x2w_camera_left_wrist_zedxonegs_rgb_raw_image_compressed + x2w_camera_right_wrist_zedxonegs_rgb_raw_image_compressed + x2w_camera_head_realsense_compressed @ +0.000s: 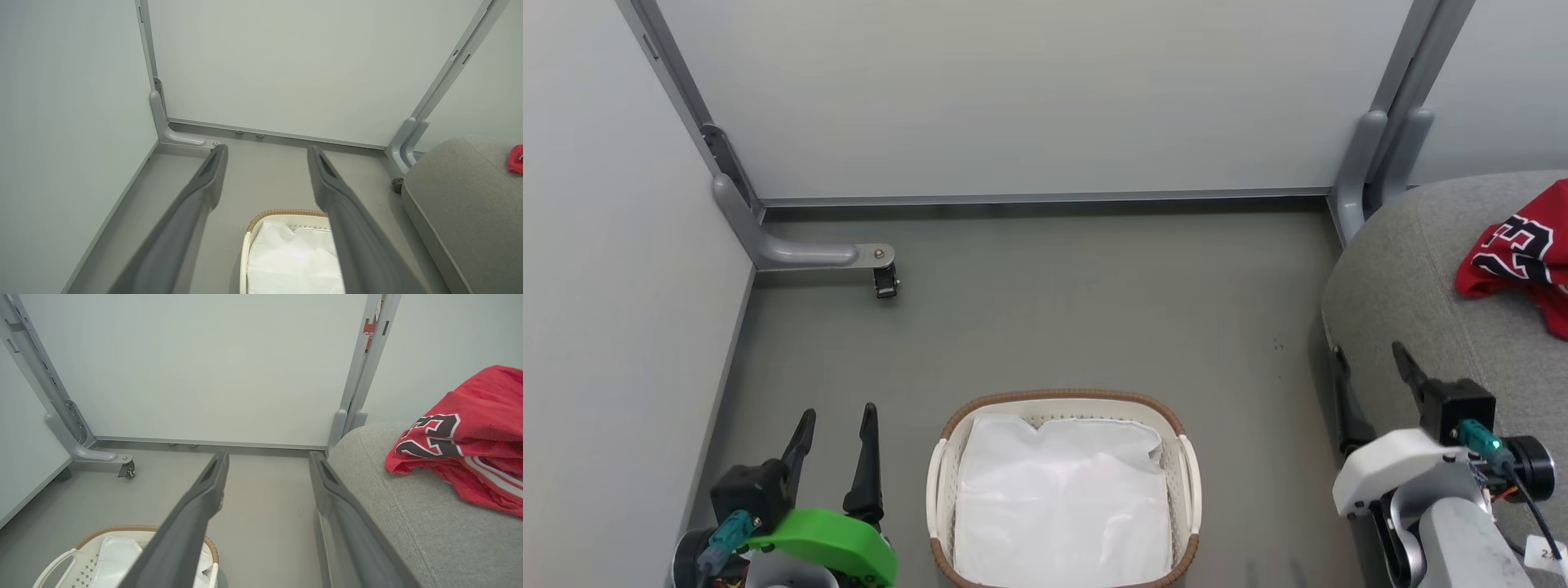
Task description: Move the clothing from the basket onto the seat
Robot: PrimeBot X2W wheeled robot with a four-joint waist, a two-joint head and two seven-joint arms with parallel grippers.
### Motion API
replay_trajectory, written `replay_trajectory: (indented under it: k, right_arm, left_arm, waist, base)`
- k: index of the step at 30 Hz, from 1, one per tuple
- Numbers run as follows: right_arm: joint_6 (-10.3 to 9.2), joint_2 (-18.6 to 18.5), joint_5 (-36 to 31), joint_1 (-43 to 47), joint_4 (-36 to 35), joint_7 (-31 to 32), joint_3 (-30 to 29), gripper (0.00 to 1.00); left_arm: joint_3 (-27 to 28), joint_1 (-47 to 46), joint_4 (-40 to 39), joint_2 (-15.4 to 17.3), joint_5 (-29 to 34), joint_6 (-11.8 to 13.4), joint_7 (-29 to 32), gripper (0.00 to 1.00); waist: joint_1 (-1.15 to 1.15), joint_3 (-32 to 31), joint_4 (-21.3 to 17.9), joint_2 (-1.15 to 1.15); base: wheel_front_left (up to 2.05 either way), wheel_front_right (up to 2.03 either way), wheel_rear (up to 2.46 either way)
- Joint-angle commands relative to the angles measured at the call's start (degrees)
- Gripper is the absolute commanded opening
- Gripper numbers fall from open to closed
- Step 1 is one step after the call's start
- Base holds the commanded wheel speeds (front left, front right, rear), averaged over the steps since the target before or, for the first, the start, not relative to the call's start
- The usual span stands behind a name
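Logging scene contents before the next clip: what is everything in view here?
jersey: one seen, red with black-and-white numerals, on the seat
seat: one, grey, at the right
basket: one, white with brown rim, on the floor, near centre
white cloth: one, white, inside the basket
partition panels: several, pale grey, back and sides
caster foot: one, grey, far left on the floor
floor: one, grey, underneath
left gripper: one, dark fingers, open, lower left
right gripper: one, dark fingers, open, at the seat's edge
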Motion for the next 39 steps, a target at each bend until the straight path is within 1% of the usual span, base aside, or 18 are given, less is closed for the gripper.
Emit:
replay_trajectory:
  k: [1, 2, 6, 15, 24, 39]
  right_arm:
    - [-0.08, 0.0, 0.2, 2.3, -1.5, -0.2, 0.2, 1.0]
    - [-0.07, 0.0, 1.6, 3.8, -2.8, -0.2, 1.0, 1.0]
    - [-0.08, 0.0, 3.6, 8.0, -7.0, -0.2, 2.6, 1.0]
    - [-0.08, 0.1, 5.1, 13.1, -13.2, -0.2, 2.7, 1.0]
    - [-0.08, 0.1, 5.9, 15.1, -14.8, -0.2, 3.4, 1.0]
    - [-0.08, 0.1, 6.1, 15.1, -13.8, -0.2, 4.5, 1.0]
  left_arm:
    - [0.5, 1.2, -0.2, -0.1, 0.6, -0.2, 0.0, 1.0]
    - [0.9, 1.7, -0.2, -0.1, 1.1, -0.3, 0.0, 1.0]
    - [2.4, 3.5, -0.3, -1.2, 1.9, -0.6, 0.0, 1.0]
    - [5.3, 5.9, -0.8, -3.5, 3.5, -2.1, 0.0, 1.0]
    - [7.2, 7.8, -0.6, -4.4, 5.9, -3.4, 0.0, 1.0]
    - [9.1, 8.3, -0.4, -5.8, 8.1, -5.1, 0.0, 1.0]
  waist:
    - [0.01, -0.5, 0.2, 0.0]
    - [0.01, -0.6, 0.2, 0.0]
    - [0.01, -0.9, 0.2, 0.0]
    - [0.01, -1.5, 0.6, 0.0]
    - [0.01, -1.7, 0.4, 0.0]
    - [0.01, -1.6, 0.2, 0.0]
  base:
    - [0.0, 0.0, 0.0]
    - [0.0, 0.0, 0.0]
    - [0.0, 0.0, 0.0]
    - [0.0, 0.0, 0.0]
    - [0.0, 0.0, 0.0]
    - [0.0, 0.0, 0.0]
